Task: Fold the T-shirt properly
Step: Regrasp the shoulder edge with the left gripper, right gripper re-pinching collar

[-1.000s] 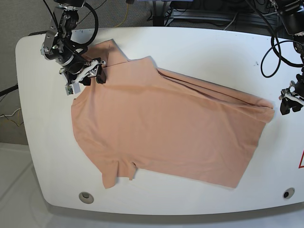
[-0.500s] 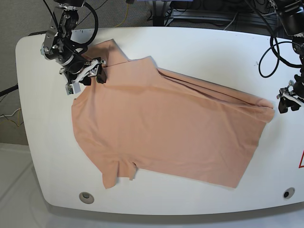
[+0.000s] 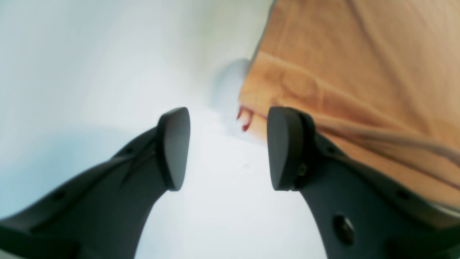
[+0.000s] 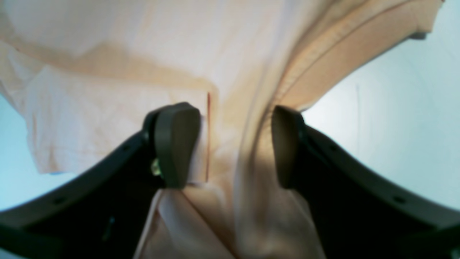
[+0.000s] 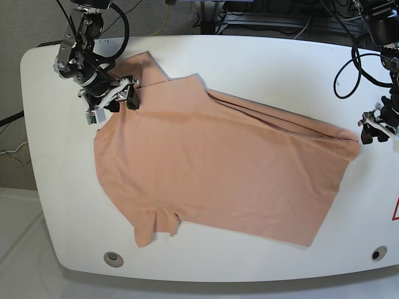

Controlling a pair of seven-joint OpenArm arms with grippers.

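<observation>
Salmon-pink T-shirt (image 5: 218,174) lies spread flat across the white table (image 5: 262,62), reaching from its left end toward the right edge. Left wrist view: left gripper (image 3: 228,147), jaws parted and empty, hovers over bare table just beside the shirt's corner. Right wrist view: right gripper (image 4: 235,147), jaws apart, straddles a raised fold of fabric.

A white tabletop (image 5: 262,68) with rounded corners carries two round holes (image 5: 113,258) near its front edge, a red mark (image 5: 395,210) at its right, and cables (image 5: 249,15) behind.
</observation>
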